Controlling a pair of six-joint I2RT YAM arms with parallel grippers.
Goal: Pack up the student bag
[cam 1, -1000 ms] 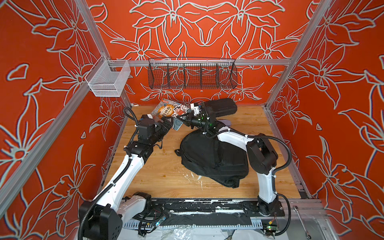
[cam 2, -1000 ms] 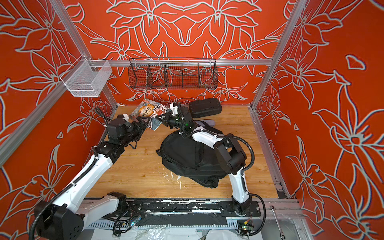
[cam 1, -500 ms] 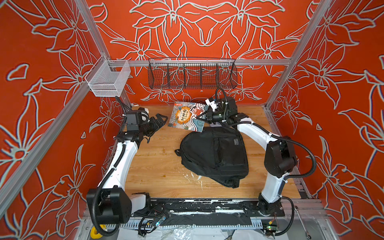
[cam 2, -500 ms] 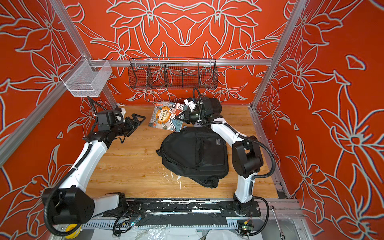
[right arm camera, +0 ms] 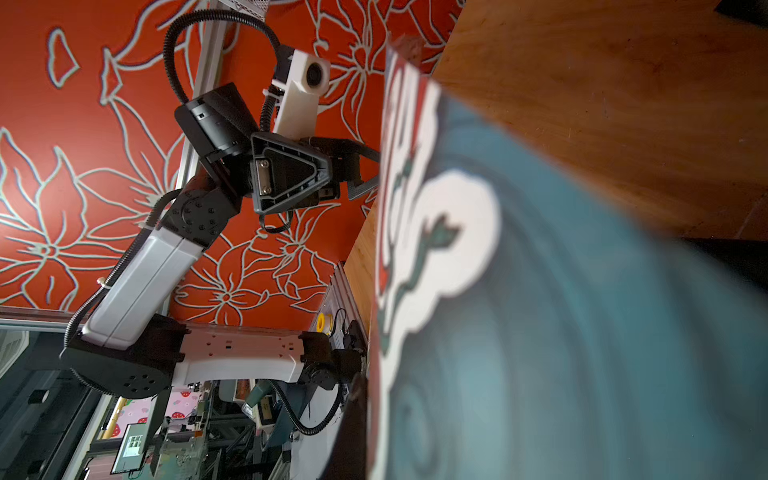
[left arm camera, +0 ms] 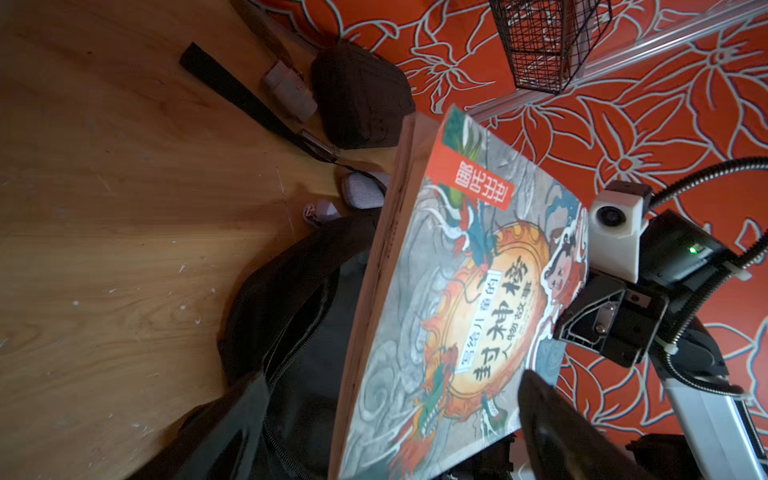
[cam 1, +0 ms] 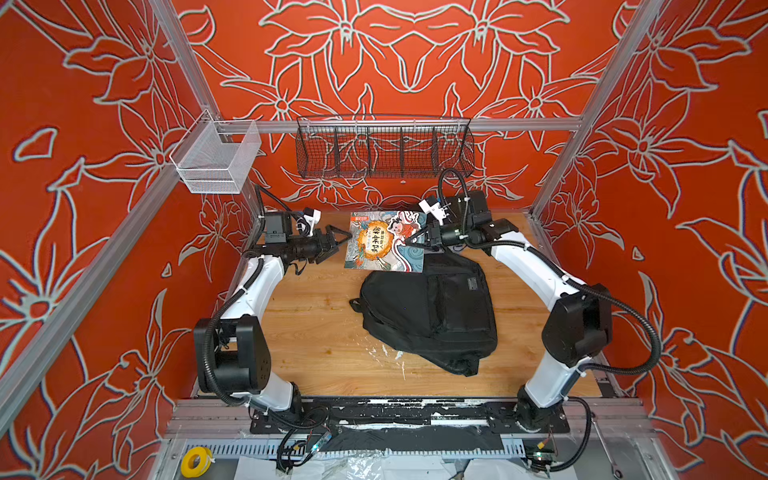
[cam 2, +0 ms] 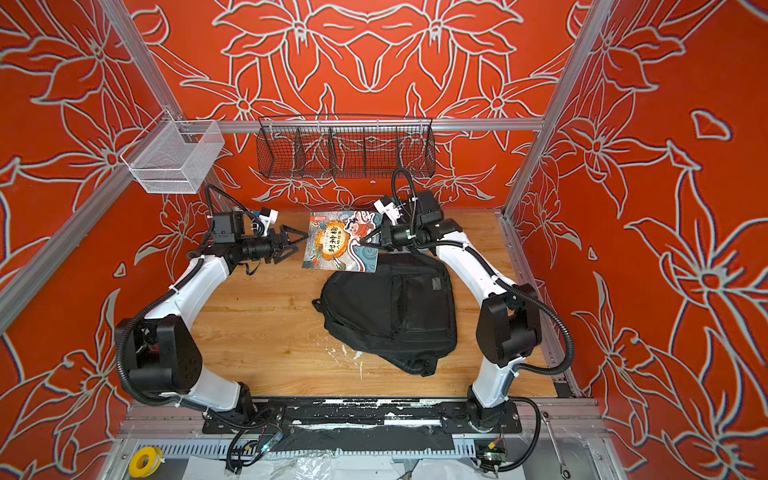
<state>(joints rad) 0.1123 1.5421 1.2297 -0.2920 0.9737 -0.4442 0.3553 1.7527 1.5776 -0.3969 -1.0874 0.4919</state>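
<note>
The student bag, a soft black backpack, lies flat in the middle of the wooden table. Its zipped top gapes under a colourful picture book. The book is held tilted above the bag's far end. My right gripper is shut on the book's right edge. My left gripper is open at the book's left edge, with one finger over the cover.
A black ribbed case, a small white block, a black strap and a small grey item lie at the table's back. A black wire basket and a white mesh basket hang on the walls.
The right gripper has carried the book rightward over the bag's far end. The left gripper had let go and drawn back left, and has now come back to the book's left edge.
</note>
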